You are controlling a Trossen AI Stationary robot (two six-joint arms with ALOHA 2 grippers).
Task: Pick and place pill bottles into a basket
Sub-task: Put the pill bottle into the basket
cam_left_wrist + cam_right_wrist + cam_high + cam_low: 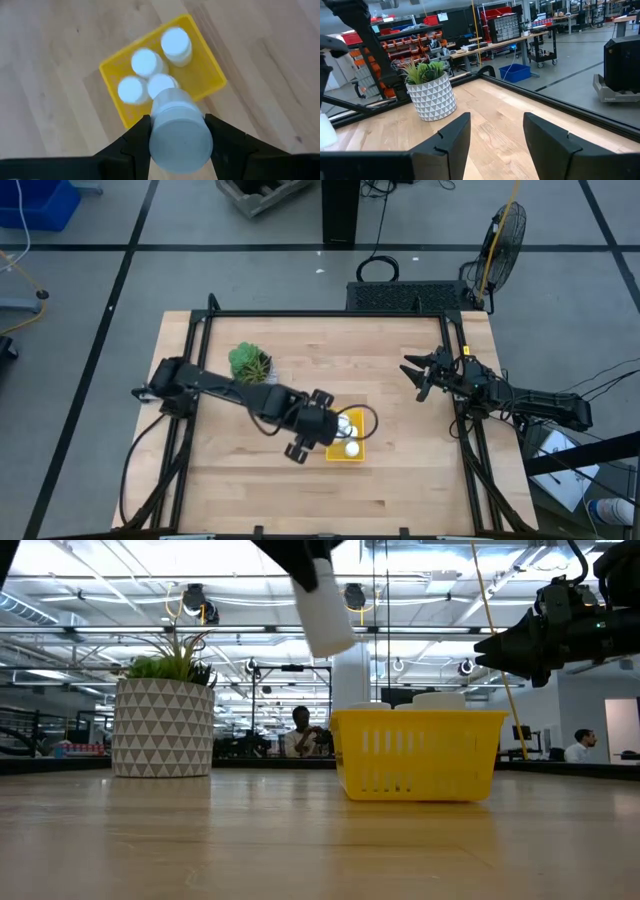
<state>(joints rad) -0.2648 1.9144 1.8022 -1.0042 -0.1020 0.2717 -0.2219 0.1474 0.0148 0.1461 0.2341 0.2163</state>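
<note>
Wooden table (400,470) from above: the left gripper (335,430) is hovering over the yellow basket (345,452). Low down, it is pinching a pill bottle (325,605) tilted. Its wrist camera is showing 4 bottles (144,62) crowding inside; a release could bounce out. The right gripper (492,145) is idling spread.

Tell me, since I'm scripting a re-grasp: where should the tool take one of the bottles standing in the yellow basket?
Come from straight above and pinch the round cap of the bottle that stands apart in the basket. It is upright, and the other three crowd together, leaving little finger room.
</note>
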